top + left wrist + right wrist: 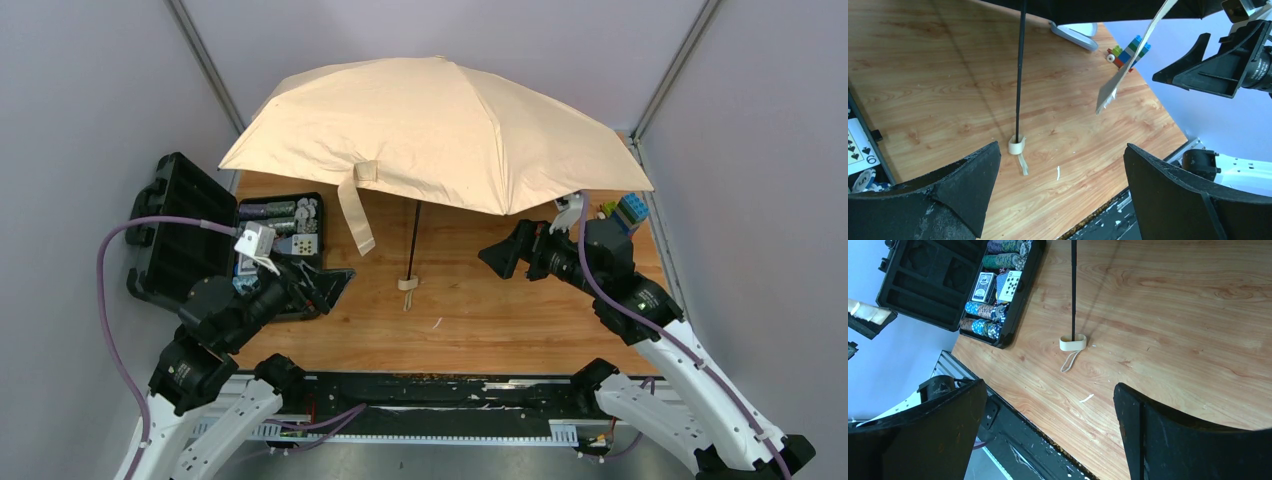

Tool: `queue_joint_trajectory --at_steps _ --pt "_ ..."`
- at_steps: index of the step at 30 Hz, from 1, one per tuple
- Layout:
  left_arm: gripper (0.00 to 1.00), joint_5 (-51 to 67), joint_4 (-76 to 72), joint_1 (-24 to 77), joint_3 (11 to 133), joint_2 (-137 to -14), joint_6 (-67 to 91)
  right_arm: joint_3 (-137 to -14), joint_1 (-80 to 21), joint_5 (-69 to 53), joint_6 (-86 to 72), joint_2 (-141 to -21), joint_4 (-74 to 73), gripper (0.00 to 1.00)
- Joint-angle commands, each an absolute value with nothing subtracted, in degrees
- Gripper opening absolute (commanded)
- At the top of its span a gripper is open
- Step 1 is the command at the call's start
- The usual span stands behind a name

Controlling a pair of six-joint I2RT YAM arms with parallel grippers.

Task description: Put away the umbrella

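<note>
1. At the near left, we see the left gripper [325, 285] with its jaws spread wide and nothing between them. It sits by the near right corner of an open black case [285, 228].
2. At the near right, the right gripper [503, 255] is just as wide apart and holds nothing. It points left toward the middle of the counter [520, 330].
3. Between the two, the umbrella [430, 130] stands with its pale handle [408, 284] resting on the counter, well apart from both grippers. A small white scrap [437, 323] lies near it.
4. A thin black shaft [414, 240] rises from the handle, nearly upright.
5. On the left, the case holds poker chips and playing cards.
6. Farther back, the beige canopy [480, 110] is fully open, and a strap tab [355, 215] hangs from its near left rim.
7. At the far right, coloured toy bricks [630, 210] sit by the canopy's rim.
</note>
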State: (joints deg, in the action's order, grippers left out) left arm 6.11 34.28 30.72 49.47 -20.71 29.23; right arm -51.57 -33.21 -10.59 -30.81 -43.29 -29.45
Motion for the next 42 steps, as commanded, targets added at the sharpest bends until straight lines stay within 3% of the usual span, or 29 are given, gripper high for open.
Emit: queue_joint_trajectory --at_steps 1,8,14,19,26,33,41,42 --pt "1.0 4.7 34.7 30.5 50.4 -20.0 27.9 -51.6 -33.4 -9.3 -32.0 -42.5 -27.0 1.0" --pt "1.0 1.9 36.1 30.5 50.3 -20.3 27.3 -50.1 -33.4 -8.6 -34.1 -43.8 -24.1 1.0" --pt "1.0 -1.8 36.3 30.5 47.5 -20.2 28.8 -43.7 -35.4 -9.3 -33.7 -49.4 -13.0 0.96" --pt "1.0 -2.4 35.1 30.5 44.4 -19.5 28.4 -37.6 -40.9 -4.5 -33.1 -58.7 8.0 0.84" --pt "1.0 -2.2 35.3 30.5 42.4 -18.1 27.0 -43.8 -45.8 2.1 -31.0 -80.1 28.0 0.67" --pt "1.0 -2.3 37.1 30.5 42.1 -15.4 27.7 -53.6 -46.0 8.5 -27.4 -93.7 29.2 0.61" --pt "0.95 -2.3 38.3 30.5 42.5 -14.3 28.8 -58.0 -45.8 10.0 -25.6 -100.6 28.7 0.38" --pt "0.95 -2.1 38.1 30.5 42.7 -14.6 29.1 -58.0 -45.9 10.1 -25.2 -100.8 29.1 0.31"
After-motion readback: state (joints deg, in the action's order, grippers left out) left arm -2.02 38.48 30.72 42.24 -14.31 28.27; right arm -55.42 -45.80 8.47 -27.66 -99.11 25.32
